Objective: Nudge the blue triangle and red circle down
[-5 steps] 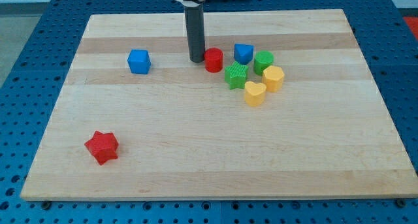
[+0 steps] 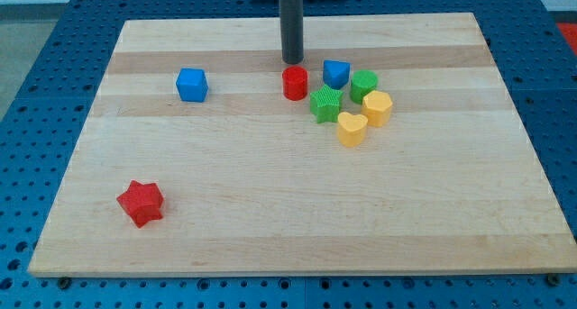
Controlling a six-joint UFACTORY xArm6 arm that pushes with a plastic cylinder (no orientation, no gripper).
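Note:
The red circle stands on the wooden board a little right of centre near the view's top. The blue triangle sits just to its right, with a small gap between them. My tip is just above the red circle, toward the view's top, close to it but apart. The rod rises straight up out of the frame.
A green star, a green block, a yellow block and a yellow heart cluster below and right of the blue triangle. A blue cube lies to the left. A red star lies at lower left.
My tip has moved from the left side of the red circle up and to the right, to a spot above it. The blocks have not moved.

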